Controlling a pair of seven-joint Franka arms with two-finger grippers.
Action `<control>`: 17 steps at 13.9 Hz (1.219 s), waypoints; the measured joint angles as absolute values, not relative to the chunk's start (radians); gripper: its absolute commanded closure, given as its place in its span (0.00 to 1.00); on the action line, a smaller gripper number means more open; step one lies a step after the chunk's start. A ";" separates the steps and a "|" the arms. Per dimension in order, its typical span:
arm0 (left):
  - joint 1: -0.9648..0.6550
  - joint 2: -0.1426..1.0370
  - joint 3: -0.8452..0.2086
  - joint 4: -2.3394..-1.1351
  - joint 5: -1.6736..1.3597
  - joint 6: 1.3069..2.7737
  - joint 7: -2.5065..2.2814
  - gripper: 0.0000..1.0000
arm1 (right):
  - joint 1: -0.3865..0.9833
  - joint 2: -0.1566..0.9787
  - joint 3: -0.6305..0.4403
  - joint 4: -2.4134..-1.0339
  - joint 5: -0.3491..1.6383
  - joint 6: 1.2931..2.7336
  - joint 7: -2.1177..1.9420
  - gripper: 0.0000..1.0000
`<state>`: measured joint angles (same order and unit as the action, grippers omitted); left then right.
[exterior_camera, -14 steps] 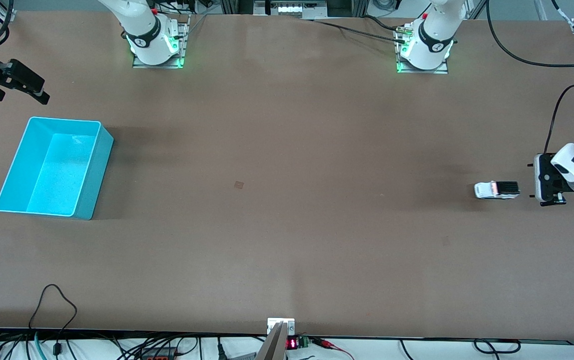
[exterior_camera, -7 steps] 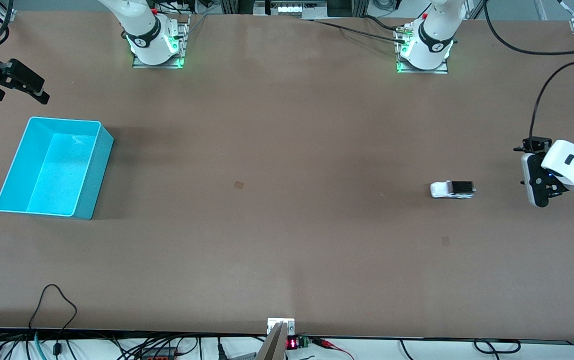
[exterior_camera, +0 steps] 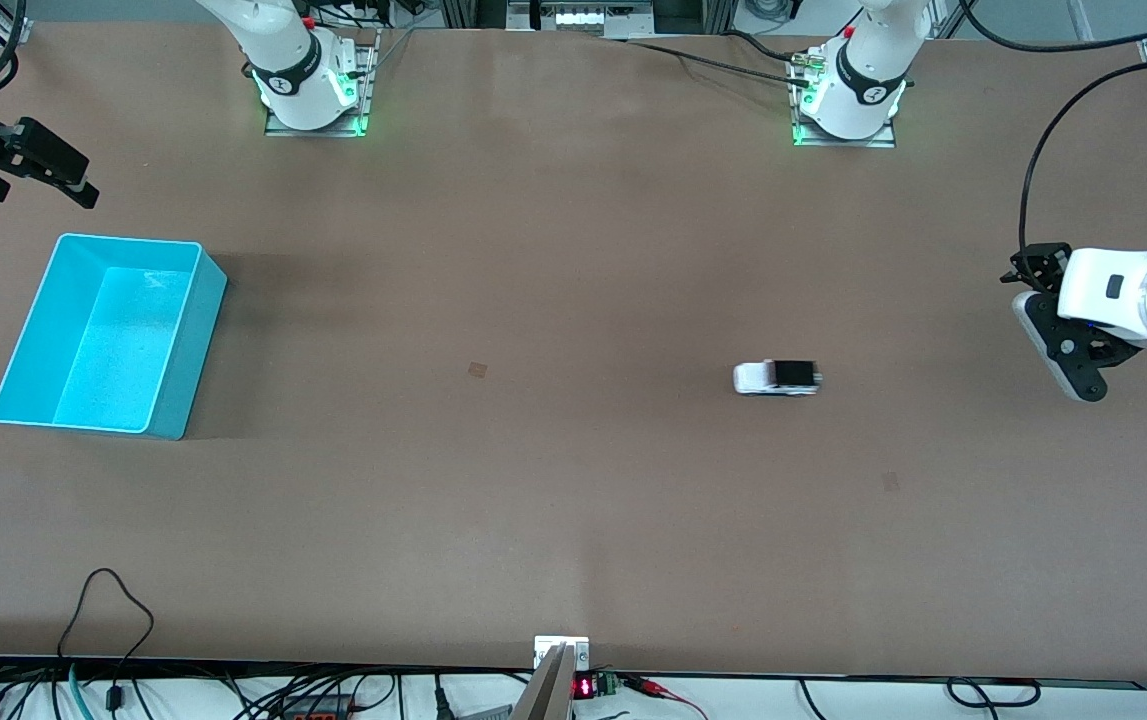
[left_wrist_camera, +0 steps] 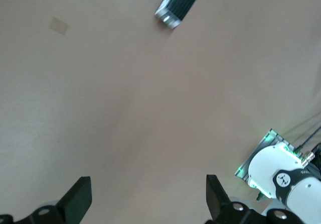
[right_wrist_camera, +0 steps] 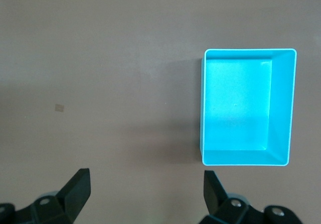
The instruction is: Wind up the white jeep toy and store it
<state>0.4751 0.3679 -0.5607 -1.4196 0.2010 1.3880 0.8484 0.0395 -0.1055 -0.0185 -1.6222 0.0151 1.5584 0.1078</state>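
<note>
1. Front view: the white jeep toy (exterior_camera: 777, 377) stood alone on the bench (exterior_camera: 573, 520), well apart from the cyan bin (exterior_camera: 108, 335), toward the left arm's end of the bench from it and about level with the bin's middle. My left pincer (exterior_camera: 1061, 352) hung over the bench edge at the left arm's end, farther from the bin than the jeep was, with nothing in it. My right pincer (exterior_camera: 28, 170) hung spread over the bench just beside the bin's corner, waiting.

2. Left wrist view: my left pincer's fingers (left_wrist_camera: 77, 200) were spread wide with bare bench between them. The jeep (left_wrist_camera: 179, 3) sat apart from them, its black roof toward me.

3. Right wrist view: my right pincer's fingers (right_wrist_camera: 75, 189) were spread as well, empty, and the bin (right_wrist_camera: 247, 106) lay open and empty just beside the gap between them.

4. As I judged it, the storing step was at hand. To do it well I would let the jeep come to rest, then come down squarely over its roof. I would pinch its flat sides, not the wheels. Then I would carry it over the bin's open mouth and let go low, so it would not bounce out.
</note>
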 measured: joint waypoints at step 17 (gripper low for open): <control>-0.060 -0.066 0.017 -1.770 0.041 1.730 0.058 0.00 | 0.039 -0.106 -0.019 -1.623 0.015 1.558 0.107 0.00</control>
